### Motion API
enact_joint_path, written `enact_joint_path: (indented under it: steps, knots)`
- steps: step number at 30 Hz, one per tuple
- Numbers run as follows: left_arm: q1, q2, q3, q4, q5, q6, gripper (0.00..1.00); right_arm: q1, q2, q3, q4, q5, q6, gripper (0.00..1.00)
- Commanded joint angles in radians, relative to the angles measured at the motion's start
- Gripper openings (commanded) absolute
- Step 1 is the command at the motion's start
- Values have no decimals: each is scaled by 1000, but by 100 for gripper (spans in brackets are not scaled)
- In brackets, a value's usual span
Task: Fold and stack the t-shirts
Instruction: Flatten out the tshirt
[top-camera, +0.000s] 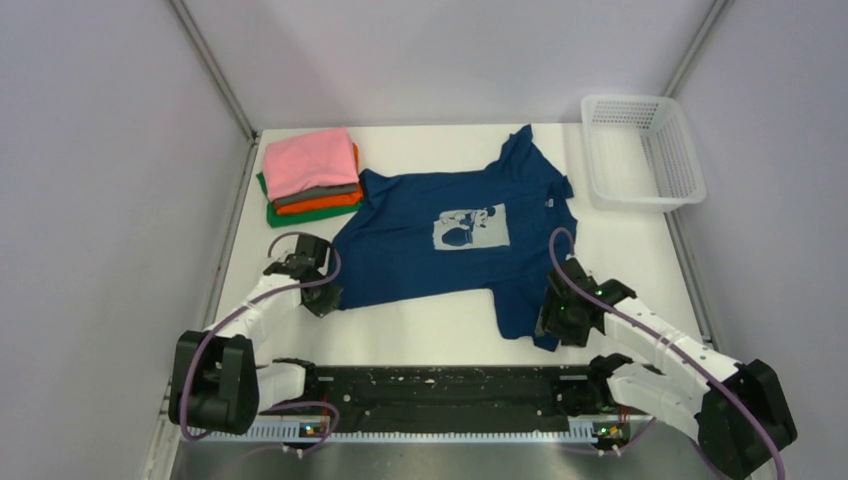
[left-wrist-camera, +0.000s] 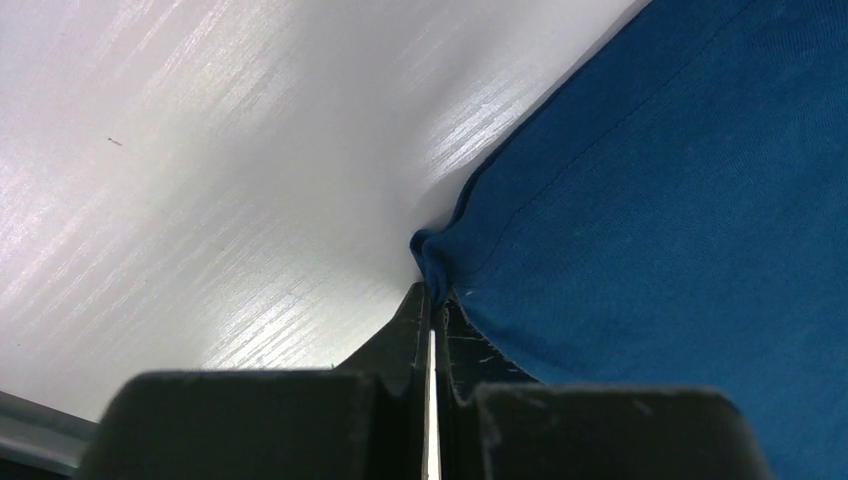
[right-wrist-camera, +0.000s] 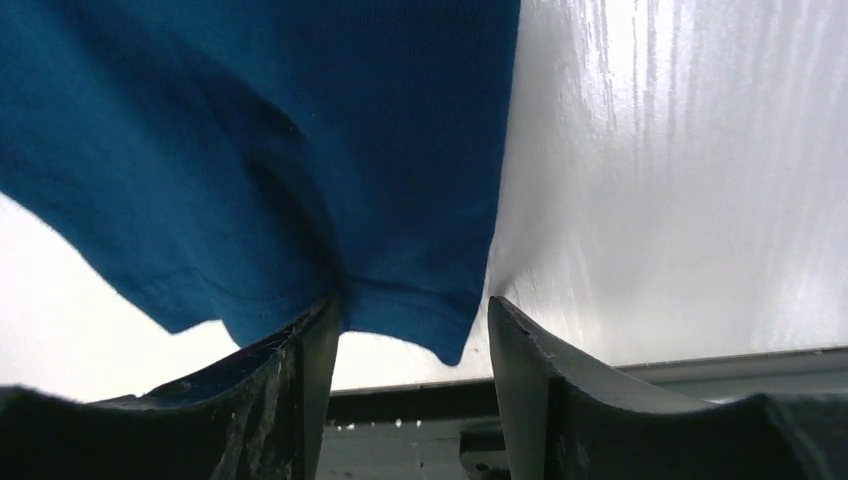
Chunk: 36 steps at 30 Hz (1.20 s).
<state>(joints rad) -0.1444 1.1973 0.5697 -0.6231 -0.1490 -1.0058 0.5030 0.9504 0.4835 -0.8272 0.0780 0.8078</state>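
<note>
Firmly, the left gripper (left-wrist-camera: 432, 300) is pinching a near corner of the navy t-shirt (top-camera: 400, 240), fingers pressed together, while the right gripper (right-wrist-camera: 412, 318) is straddling the other near corner with fingers apart. Beyond them the shirt is lying spread print-up on the table (top-camera: 440, 330), its hem just beside the folded stack (top-camera: 312, 178) of pink, grey, orange and green t-shirts

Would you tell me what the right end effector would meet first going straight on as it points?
Most likely the navy t-shirt: its sleeve corner sits inside the open right end effector, though depth is unclear.
</note>
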Motion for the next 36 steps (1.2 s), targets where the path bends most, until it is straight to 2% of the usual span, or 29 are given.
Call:
enact_joint_path:
  steps: [1,6,7,9,11,12,16,21,26,30,36]
  knots:
    - [3,-13,-28,-13,3,29,0,28,46,-31,96,27,65,55]
    - [3,-28,-21,-14,3,40,0,44,71,-71,125,45,95,48]
    - [3,-36,-20,-15,0,42,0,44,74,-78,129,44,98,44]
    - [3,-54,-17,-24,-10,48,0,50,75,-84,139,44,107,30]
    - [3,-82,-10,-37,-11,60,0,55,60,-75,139,56,112,5]
    - [3,-97,-4,-42,-1,70,0,55,43,-64,138,60,109,0]
    - [2,-160,80,-102,49,114,0,56,-39,41,103,105,72,0]
    - [2,-277,232,-194,90,157,0,55,-139,275,53,216,19,0]
    - [2,-375,390,-148,183,180,0,55,-185,536,68,399,-87,0]
    - [2,-371,556,-169,206,184,0,54,-191,738,126,509,-198,0]
    - [2,-342,887,-227,192,208,0,54,-197,991,209,566,-353,0]
